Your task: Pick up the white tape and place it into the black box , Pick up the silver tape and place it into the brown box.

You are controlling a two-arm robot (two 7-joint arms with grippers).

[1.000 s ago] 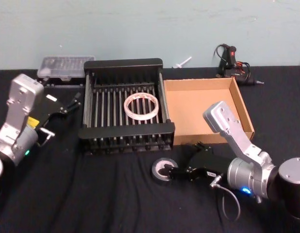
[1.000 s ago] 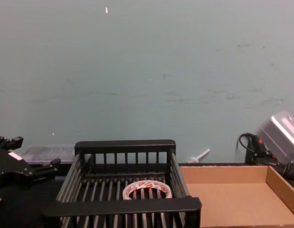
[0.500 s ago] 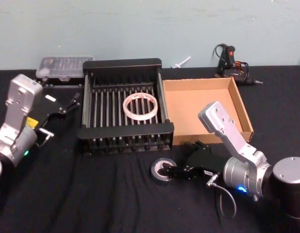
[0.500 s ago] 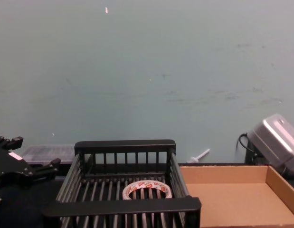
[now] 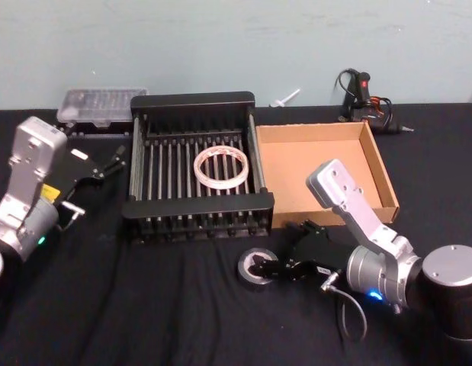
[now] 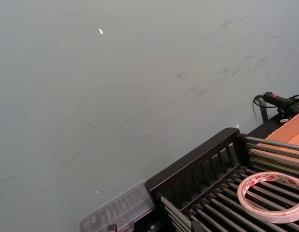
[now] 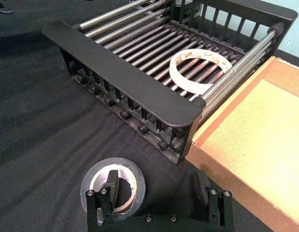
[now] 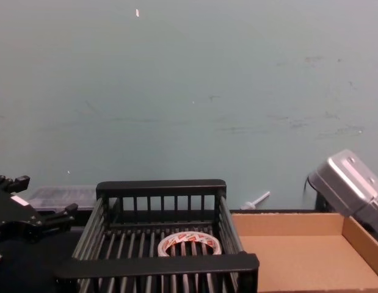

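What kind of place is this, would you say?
Probably a lab or workshop bench set up for robot sorting practice: a table under black cloth against a bare teal wall, a clear parts case and a glue gun at the back.

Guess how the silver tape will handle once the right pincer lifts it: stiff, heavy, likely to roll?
The silver tape is a thick wound roll, so probably stiff and fairly dense. It lies flat on the black cloth, so it shouldn't roll unless tipped on edge. The right pincer is open, one finger in the core, one outside; that wall grip may let it swing.
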